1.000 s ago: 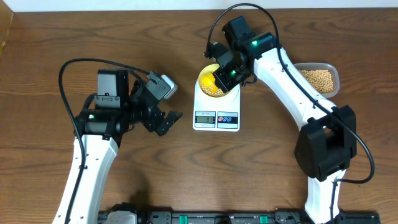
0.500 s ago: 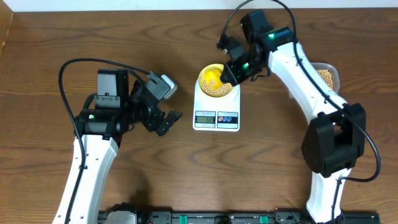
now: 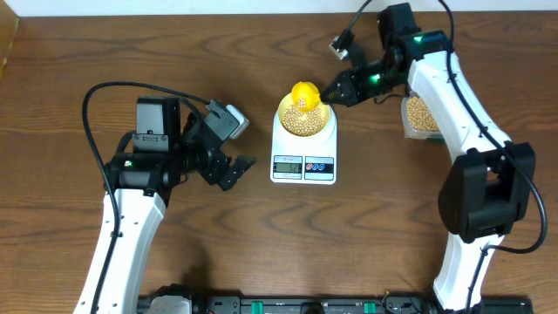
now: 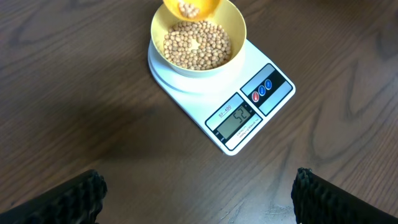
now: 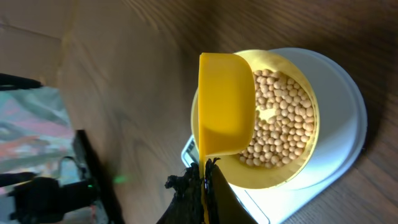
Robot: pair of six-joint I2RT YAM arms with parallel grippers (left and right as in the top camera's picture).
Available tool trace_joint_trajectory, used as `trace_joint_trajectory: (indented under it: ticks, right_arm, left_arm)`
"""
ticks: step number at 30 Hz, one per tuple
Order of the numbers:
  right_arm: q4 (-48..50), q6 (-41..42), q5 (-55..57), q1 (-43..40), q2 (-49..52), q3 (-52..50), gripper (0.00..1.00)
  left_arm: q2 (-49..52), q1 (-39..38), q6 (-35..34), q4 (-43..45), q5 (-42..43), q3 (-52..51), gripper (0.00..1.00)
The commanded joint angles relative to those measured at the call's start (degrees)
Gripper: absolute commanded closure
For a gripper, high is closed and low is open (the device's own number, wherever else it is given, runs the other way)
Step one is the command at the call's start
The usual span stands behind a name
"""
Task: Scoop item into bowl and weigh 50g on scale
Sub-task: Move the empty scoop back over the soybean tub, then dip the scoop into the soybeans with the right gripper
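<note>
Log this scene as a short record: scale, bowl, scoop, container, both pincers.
scale: white, bowl on its platform
bowl: yellow, upright, beans covering its bottom
scoop: yellow, over the bowl's rim, a few beans inside
right pincer: shut on scoop handle
left pincer: open, empty, apart from the scale
container: clear, beans inside, right of the scale
</note>
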Motion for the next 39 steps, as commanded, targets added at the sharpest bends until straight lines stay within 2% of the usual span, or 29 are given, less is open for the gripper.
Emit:
trace_joint_trajectory:
  ticks: [1, 14, 27, 32, 39]
  right_arm:
    - [-0.1, 0.6, -6.5, -1.4, 0.7, -0.3, 0.99]
    - [-1.3, 0.6, -6.8, -7.1, -4.2, -0.3, 0.99]
    - [-9.0, -1.4, -6.5, -17.1, -8.7, -0.3, 0.99]
    - [-15.4, -4.2, -0.9, -23.1, -9.2, -0.3, 0.99]
    - [-18.3, -4.9, 10.4, -27.1, -9.2, -0.3, 0.99]
  left_arm:
    - [0.1, 0.3, -0.1, -0.1, -0.3, -0.6, 0.02]
    - [0.1, 0.3, -0.1, -0.1, -0.3, -0.6, 0.02]
    - [0.1, 0.3, 0.0, -0.1, -0.3, -0.6, 0.02]
    - [0.1, 0.3, -0.1, -0.1, -0.3, -0.6, 0.03]
    - [0.1, 0.3, -0.1, -0.1, -0.3, -0.6, 0.02]
